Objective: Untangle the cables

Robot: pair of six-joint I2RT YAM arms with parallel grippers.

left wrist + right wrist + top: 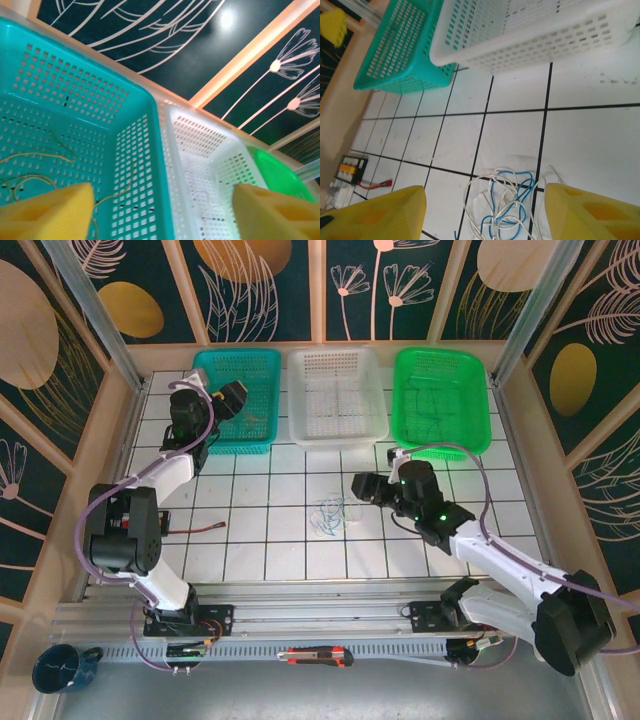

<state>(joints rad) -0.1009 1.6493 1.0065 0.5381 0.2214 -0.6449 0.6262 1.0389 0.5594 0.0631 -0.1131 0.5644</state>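
Right gripper (483, 202): released, blue-and-white cables (503, 207) below, between its fingers. Left gripper (162, 212): released, empty, teal basket (65, 75) beneath.

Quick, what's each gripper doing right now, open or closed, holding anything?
Left gripper: open, empty, over the teal basket.
Right gripper: open, empty, above the cables.

The left end effector (236, 400) reaches forward, the right end effector (362, 487) points inward, both spread wide.
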